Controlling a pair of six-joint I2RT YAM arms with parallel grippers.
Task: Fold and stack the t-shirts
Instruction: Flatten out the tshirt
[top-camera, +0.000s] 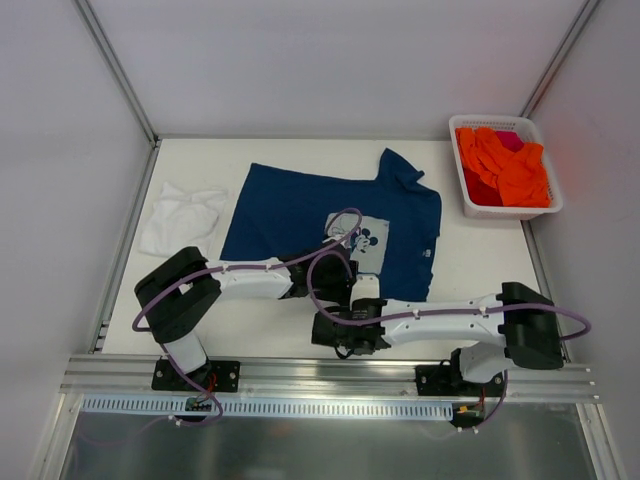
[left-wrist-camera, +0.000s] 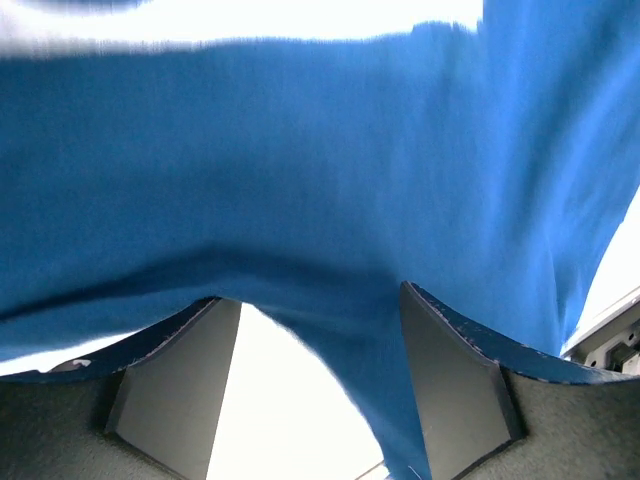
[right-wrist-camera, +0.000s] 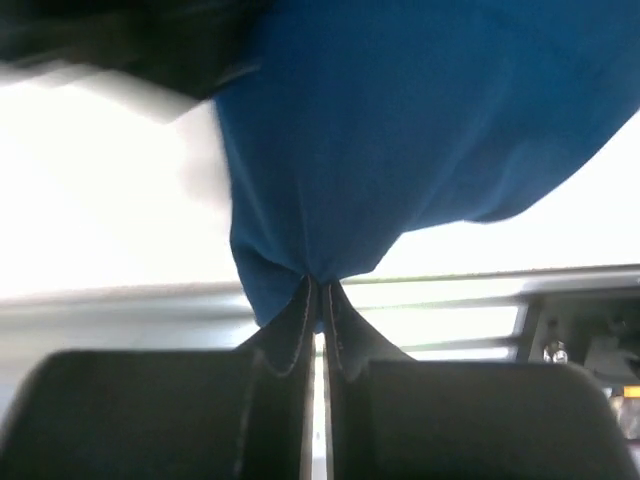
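The navy blue t-shirt (top-camera: 300, 215) lies spread flat on the table, its pale print (top-camera: 362, 240) near the front hem. Crumpled at the far left lies the white t-shirt (top-camera: 180, 218). My right gripper (right-wrist-camera: 320, 285) is shut on a pinch of the navy shirt's (right-wrist-camera: 400, 130) front hem, which bunches at its fingertips; from above it (top-camera: 358, 298) sits at that hem. My left gripper (left-wrist-camera: 310, 300) is part shut, with a fold of the blue cloth (left-wrist-camera: 300, 170) hanging between its fingers (left-wrist-camera: 450, 370); from above it (top-camera: 338, 272) is right beside the right one.
A white basket (top-camera: 512, 211) holding orange and red cloths (top-camera: 505, 165) stands at the back right corner. The table's metal rail (top-camera: 330, 372) runs along the near edge just in front of both grippers. White walls close in the back and sides.
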